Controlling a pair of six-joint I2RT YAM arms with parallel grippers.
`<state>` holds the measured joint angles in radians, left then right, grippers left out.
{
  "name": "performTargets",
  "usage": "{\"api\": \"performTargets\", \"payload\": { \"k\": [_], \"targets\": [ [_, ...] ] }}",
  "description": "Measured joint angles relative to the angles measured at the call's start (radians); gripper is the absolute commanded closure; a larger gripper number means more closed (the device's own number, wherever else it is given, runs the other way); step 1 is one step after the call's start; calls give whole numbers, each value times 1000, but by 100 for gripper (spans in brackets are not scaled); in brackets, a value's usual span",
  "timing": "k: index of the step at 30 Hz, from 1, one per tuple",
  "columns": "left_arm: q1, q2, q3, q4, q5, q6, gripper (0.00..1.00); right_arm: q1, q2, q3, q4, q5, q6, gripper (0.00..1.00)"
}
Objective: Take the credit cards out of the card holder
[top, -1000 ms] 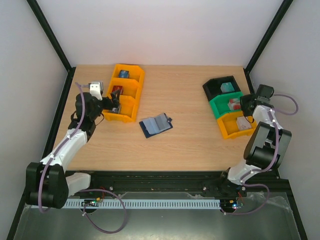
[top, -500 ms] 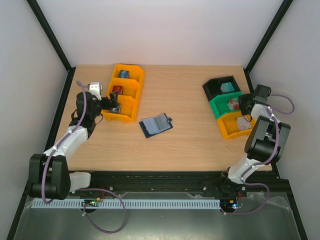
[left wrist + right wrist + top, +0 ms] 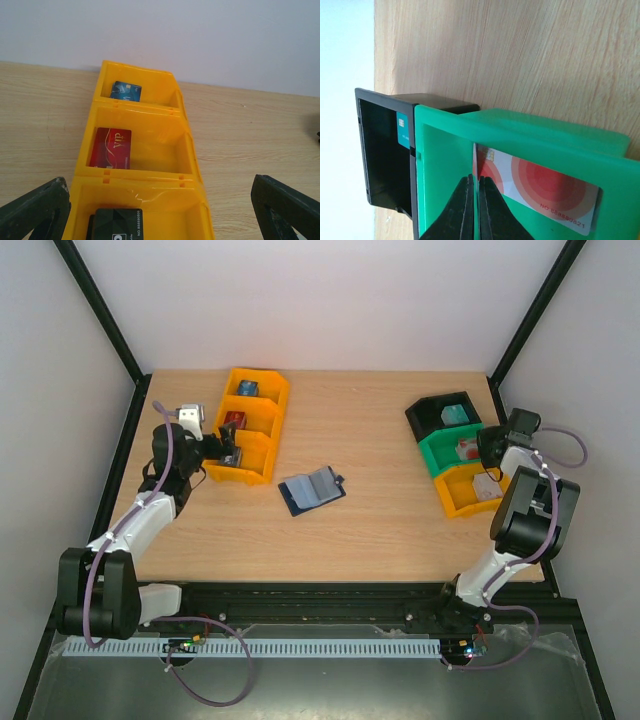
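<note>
**Wood table (image 3: 400, 530): card holder (image 3: 311, 490) open at its middle, left gripper (image 3: 228, 453) closer**

White walls and a black frame close in the table. The card holder lies flat and unfolded near the table's middle, its long axis running roughly from the left edge toward the right edge with a slight tilt. Whether any cards sit in its pockets is too small to tell.

The left gripper hangs over the near compartment of the yellow bin (image 3: 160, 150) by the left edge, jaws spread wide and holding nothing. A dark card (image 3: 118, 225) lies below it, with a red card (image 3: 110, 148) and a blue card (image 3: 125, 91) in the compartments beyond.

The right gripper (image 3: 475, 184) is pressed together, with a thin card seen edge-on between its fingers, above the green bin (image 3: 520, 125) at the right edge.

From the left gripper the holder lies rightward and toward the near edge, so that arm looks better placed to reach it.
</note>
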<state>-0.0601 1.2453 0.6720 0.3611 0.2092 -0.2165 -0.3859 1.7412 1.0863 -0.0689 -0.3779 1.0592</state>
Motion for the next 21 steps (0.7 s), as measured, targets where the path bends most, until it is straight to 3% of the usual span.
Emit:
{"api": "performTargets", "payload": {
  "k": [4, 14, 21],
  "targets": [
    [0, 0, 0, 0, 0, 0, 1, 0, 2, 1, -1, 18, 0, 80],
    [5, 0, 0, 0, 0, 0, 1, 0, 6, 92, -57, 90, -31, 58],
    [5, 0, 0, 0, 1, 0, 1, 0, 6, 117, -99, 127, -51, 52]
  ]
}}
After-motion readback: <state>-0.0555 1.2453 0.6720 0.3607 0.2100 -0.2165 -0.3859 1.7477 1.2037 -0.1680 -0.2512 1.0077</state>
